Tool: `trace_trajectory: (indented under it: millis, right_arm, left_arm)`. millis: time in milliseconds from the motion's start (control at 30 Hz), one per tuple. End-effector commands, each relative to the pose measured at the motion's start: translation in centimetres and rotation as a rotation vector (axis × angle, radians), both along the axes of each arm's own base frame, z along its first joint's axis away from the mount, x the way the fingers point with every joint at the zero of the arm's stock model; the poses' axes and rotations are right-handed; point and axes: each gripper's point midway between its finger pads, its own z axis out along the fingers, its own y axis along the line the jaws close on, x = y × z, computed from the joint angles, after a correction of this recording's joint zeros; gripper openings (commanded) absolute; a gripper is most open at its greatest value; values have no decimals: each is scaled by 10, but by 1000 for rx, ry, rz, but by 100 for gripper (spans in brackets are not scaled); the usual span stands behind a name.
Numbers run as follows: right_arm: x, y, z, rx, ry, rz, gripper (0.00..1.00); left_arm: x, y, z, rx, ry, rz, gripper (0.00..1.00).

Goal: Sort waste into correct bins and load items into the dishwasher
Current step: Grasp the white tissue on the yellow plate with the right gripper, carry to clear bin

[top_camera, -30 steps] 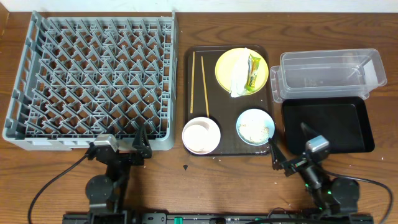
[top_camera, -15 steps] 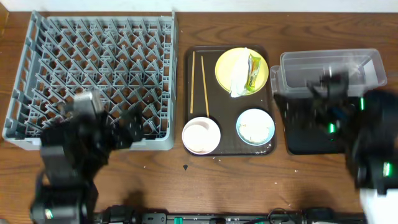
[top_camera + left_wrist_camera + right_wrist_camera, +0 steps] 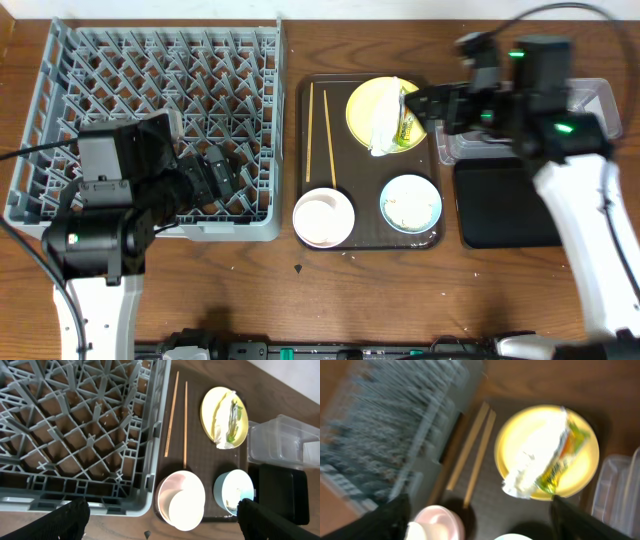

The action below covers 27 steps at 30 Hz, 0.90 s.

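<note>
Right gripper [image 3: 425, 104], fingers spread wide, hovers by the yellow plate [image 3: 365, 100], nearest its right side where the snack wrapper [image 3: 409, 116] lies front-to-back.

Table [image 3: 380, 290] brown wood grain, low sheen; dish rack [image 3: 150, 80] grey moulded plastic, matt; serving tray [image 3: 360, 170] dark brown, matt, finely textured; black tray [image 3: 505, 205] matt plastic; clear tub [image 3: 280, 442] see-through plastic, smooth, soft glare. Yellow plate [image 3: 362, 110], white bowl [image 3: 299, 212] and light blue bowl [image 3: 386, 198] smooth, hard, mild gloss, ceramic or plastic can't tell. Wrapper [image 3: 409, 115] shiny printed film, napkin [image 3: 385, 125] crumpled matt white paper, chopsticks [image 3: 310, 130] pale bare wood, matt.
</note>
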Motion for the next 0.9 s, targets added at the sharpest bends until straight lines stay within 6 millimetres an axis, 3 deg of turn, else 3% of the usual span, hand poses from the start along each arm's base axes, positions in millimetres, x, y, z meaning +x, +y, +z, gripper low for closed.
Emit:
trace_trajectory:
  millis: [0, 100, 300, 533, 600, 700, 733, 800, 867]
  right_arm:
    - [25, -8, -55, -278, 40, -162, 79]
    - [37, 6, -93, -340, 73, -147, 66]
    - [69, 35, -163, -321, 96, -148, 55]
    - [85, 44, -220, -259, 161, -233, 51]
    - [84, 48, -230, -259, 173, -231, 39]
    - [85, 50, -229, -251, 172, -259, 7]
    - [86, 52, -220, -236, 164, -258, 1]
    - [89, 52, -191, -204, 135, -272, 1]
    - [93, 46, -149, -163, 83, -294, 1]
  left_arm:
    - [5, -3, 0, -15, 13, -12, 95]
    - [8, -3, -6, -16, 34, -12, 95]
    - [13, -2, -15, -18, 68, -12, 95]
    - [16, -2, -21, -18, 92, -11, 95]
    - [16, -2, -22, -19, 98, -11, 95]
    - [17, -2, -24, -17, 103, -10, 95]
    - [17, -2, -24, -17, 103, -10, 95]
    - [17, -2, -24, -17, 103, -10, 95]
    - [17, -2, -24, -17, 103, -10, 95]
